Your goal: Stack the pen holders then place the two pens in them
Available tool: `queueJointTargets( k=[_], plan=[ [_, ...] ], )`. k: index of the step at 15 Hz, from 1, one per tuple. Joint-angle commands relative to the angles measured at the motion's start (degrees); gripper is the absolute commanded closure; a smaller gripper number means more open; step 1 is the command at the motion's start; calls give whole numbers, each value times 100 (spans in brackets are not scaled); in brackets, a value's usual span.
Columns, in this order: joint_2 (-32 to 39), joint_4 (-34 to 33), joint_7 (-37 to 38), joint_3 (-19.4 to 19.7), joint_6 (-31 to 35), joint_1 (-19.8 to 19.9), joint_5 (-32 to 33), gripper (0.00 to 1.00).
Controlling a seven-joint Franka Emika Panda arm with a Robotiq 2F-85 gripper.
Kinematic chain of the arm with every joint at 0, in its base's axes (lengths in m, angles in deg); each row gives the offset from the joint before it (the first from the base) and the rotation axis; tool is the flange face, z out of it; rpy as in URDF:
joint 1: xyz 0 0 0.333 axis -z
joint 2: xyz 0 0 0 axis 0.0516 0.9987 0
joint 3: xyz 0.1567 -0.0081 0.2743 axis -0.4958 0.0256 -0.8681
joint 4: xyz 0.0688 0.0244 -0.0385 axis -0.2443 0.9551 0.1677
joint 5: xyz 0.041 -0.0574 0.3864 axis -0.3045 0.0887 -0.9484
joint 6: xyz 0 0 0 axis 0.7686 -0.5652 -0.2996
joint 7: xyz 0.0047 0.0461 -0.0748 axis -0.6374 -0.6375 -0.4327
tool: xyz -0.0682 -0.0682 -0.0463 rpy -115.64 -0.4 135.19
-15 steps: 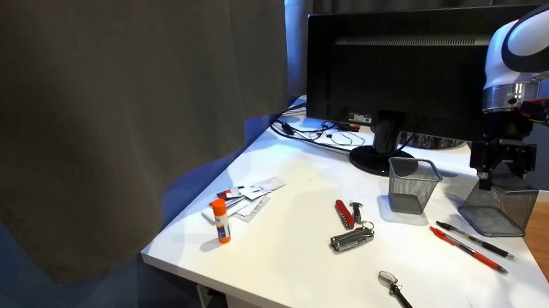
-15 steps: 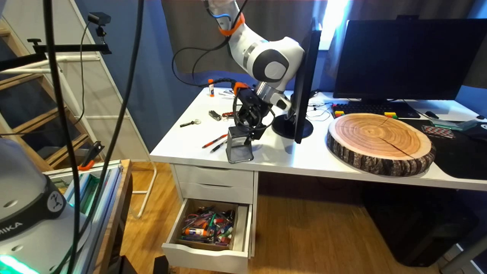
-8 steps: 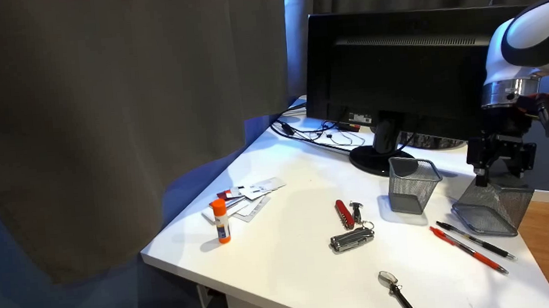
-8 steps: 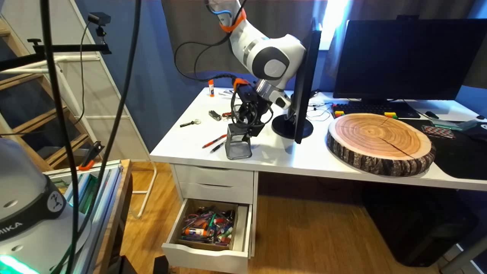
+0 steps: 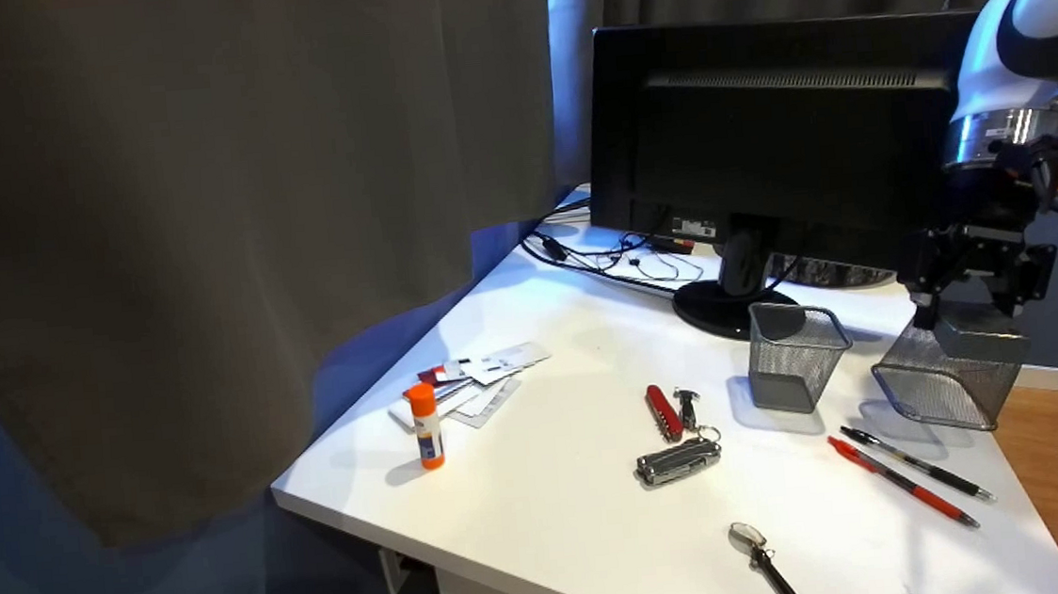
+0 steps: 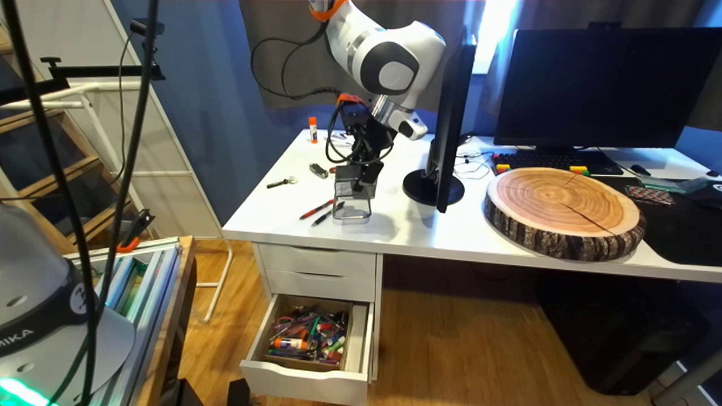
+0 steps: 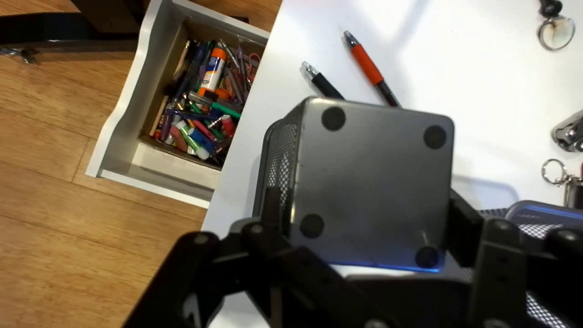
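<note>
My gripper [image 5: 968, 310] is shut on the outside of a dark wire-mesh pen holder [image 5: 947, 387], near its solid base. This holder is upside down, open rim downward, a little above the desk. In the wrist view its base [image 7: 373, 177] with round feet lies between the fingers [image 7: 272, 202]. The second mesh holder [image 5: 796, 356] stands upright on the desk, closer to the monitor. Part of its rim shows in the wrist view [image 7: 542, 214]. A red pen [image 5: 907, 484] and a black pen [image 5: 925, 466] lie side by side below the held holder, also in the wrist view [image 7: 366, 64].
A black monitor [image 6: 457, 113] on a round stand rises close to the arm. A red pocket knife [image 5: 664, 413], a grey multitool [image 5: 679, 462], a glue stick [image 5: 426, 428] and cards lie on the desk. An open drawer [image 6: 304, 383] juts out below the desk's front edge.
The held holder has risen off the desk with my gripper and shifted slightly back from the front edge. More of its base shows between the fingers. The second holder and the pens have not moved.
</note>
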Motion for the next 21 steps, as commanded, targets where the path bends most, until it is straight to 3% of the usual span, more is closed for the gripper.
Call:
queueJointTargets(
  k=[1, 5, 11, 16, 21],
  plan=[
    [-575, 649, 751, 177, 638, -317, 43, 44],
    [-806, 1054, 1627, 410, 1405, -759, 595, 44],
    [-898, 1463, 3098, 887, 2191, -1399, 2195, 44],
    [-843, 1617, 3967, 1083, 2828, -1584, 2954, 44],
    [-762, 1710, 4470, 1274, 3058, -1739, 3598, 44]
  ],
)
